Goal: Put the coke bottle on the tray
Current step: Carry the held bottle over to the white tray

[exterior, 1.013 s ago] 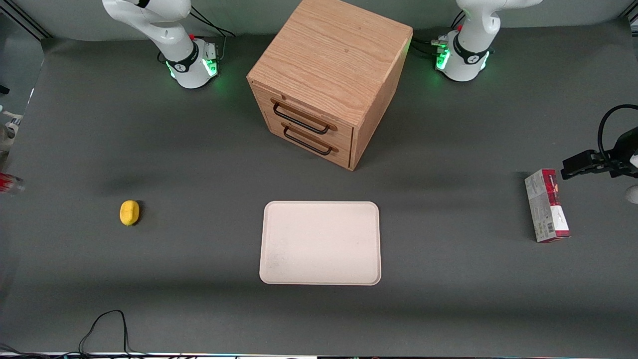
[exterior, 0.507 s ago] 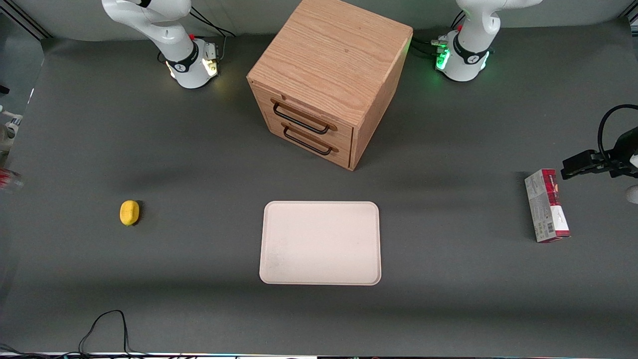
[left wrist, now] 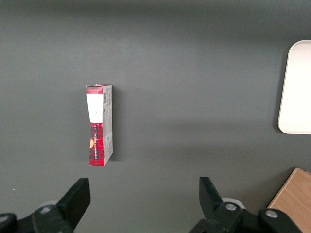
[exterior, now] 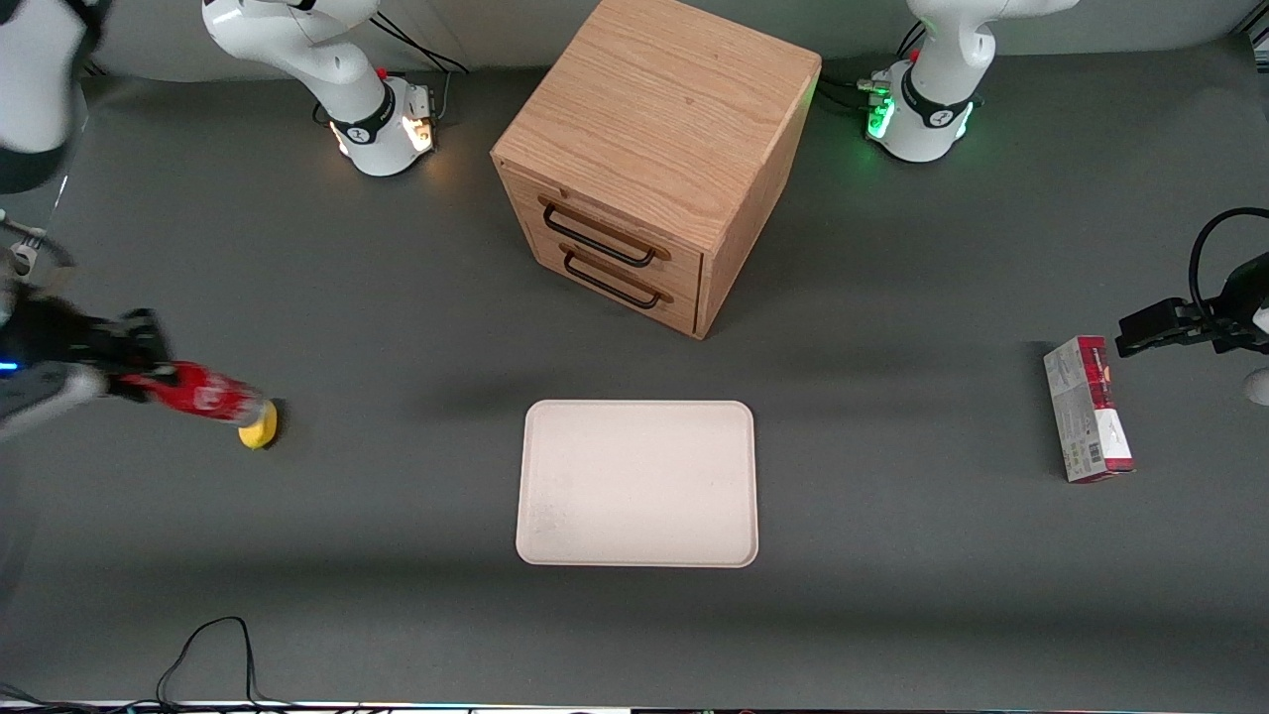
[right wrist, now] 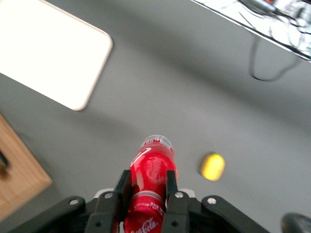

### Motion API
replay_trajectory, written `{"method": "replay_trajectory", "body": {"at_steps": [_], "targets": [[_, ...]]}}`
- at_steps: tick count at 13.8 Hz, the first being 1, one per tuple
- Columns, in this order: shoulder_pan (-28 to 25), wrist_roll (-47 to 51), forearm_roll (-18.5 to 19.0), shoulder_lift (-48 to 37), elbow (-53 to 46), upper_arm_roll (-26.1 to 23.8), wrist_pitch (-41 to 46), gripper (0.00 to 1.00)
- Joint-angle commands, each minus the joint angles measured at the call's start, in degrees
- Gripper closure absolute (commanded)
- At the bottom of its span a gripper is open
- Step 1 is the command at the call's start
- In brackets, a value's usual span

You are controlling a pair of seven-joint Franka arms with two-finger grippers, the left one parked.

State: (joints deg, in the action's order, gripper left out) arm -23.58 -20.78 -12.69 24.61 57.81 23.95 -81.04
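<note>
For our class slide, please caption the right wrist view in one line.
Gripper shut on the coke bottle, carried above the table with lemon and tray below.

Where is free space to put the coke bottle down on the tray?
The whole tray is bare inside its rim. The gripper, shut on the coke bottle, is above the lemon, toward the working arm's end. The only crowded side is near the wooden drawer box.

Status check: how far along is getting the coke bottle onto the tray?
Done: the pincer is shut on the coke bottle, which is lifted off the table. In hand: the bottle is carried over the lemon, toward the working arm's end of the table. Left: reach the tray, which holds nothing, and set the bottle down.
</note>
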Motion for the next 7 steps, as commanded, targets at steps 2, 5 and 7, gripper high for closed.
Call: {"method": "replay_trajectory", "body": {"at_steps": [2,5,7], "targets": [[-5.4,11.4,2.9,5.8,-7.3,-5.1,-1.9,0.98],[-11.7,16.7,4.6,8.7,-9.2,-5.2,-4.8,1.0],[-14.2,18.1,4.6,9.5,-9.2,-5.3,-7.0,1.0]]}}
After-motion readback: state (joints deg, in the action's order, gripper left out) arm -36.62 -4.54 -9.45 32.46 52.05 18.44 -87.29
